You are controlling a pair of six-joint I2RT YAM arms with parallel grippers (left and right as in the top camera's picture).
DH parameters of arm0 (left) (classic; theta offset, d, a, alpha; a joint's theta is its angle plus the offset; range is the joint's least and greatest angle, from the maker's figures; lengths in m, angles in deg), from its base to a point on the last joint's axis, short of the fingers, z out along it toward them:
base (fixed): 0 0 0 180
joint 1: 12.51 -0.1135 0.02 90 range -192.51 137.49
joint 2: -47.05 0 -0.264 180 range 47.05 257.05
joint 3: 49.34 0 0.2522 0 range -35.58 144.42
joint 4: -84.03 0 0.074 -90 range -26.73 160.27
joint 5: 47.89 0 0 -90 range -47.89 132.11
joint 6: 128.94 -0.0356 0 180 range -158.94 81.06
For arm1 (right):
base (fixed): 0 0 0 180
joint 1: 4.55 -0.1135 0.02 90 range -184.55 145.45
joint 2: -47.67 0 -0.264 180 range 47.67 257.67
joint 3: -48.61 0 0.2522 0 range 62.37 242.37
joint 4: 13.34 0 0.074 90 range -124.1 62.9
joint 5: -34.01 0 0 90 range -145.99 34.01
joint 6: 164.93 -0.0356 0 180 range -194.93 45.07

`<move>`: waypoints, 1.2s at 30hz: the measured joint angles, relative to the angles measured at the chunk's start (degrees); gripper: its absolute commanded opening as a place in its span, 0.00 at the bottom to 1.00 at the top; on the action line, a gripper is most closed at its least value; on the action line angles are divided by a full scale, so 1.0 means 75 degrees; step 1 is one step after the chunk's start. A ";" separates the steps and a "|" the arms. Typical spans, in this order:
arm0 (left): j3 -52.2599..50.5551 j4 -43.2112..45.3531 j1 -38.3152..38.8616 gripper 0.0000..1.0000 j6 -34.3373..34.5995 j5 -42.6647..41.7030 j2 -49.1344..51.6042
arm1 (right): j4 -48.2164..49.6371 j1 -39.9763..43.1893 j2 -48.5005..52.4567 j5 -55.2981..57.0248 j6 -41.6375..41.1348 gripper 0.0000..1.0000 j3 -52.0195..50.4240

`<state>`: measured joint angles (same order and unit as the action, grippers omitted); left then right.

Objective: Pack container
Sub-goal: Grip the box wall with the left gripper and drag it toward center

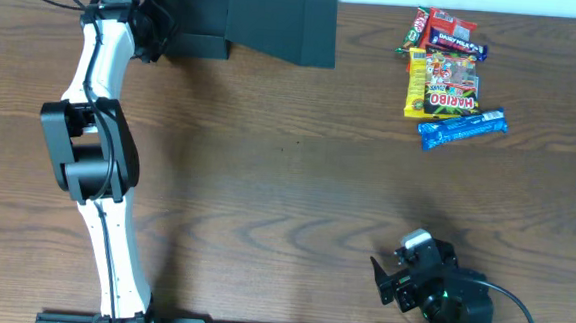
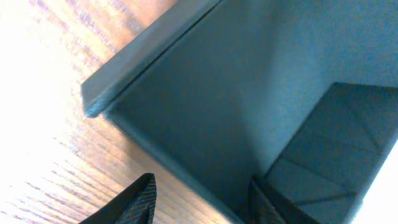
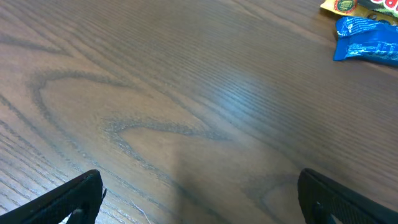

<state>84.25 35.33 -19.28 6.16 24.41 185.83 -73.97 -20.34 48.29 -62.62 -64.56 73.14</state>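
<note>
The left gripper [image 2: 199, 199] straddles the black container's [image 1: 262, 20] wall, jaws parted, at the table's far edge; the right gripper [image 3: 199, 199] rests spread wide, empty.

We see a table [image 1: 297, 182] of brown wood-grain finish, smooth, with a soft sheen where light glares across it. The container [image 1: 276, 26] looks like matt dark cardboard — flat, unreflective, with crisp folded edges. The snack packets [image 1: 448, 76] are glossy printed film, the blue one [image 3: 367, 40] crinkled and shiny. The arm casings are smooth plastic — white and black; the left fingers [image 2: 140, 202] show a ribbed black surface.
</note>
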 measured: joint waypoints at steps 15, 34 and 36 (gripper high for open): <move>0.0425 -0.1192 0.0000 0.22 -0.0440 -0.0169 0.0020 | 0.0000 0.0000 0.0000 0.0000 0.0000 0.99 0.0000; 0.2579 -0.4535 0.0315 0.06 -0.1912 -0.0105 0.0099 | 0.0000 0.0000 0.0000 0.0000 0.0000 0.99 0.0000; 0.2582 -0.4736 0.0323 0.06 -0.1938 -0.0076 0.0099 | 0.0000 0.0000 0.0000 0.0000 0.0000 0.99 0.0000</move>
<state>103.61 -0.19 -16.85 -8.37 23.85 186.57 -73.97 -20.34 48.29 -62.62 -64.56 73.14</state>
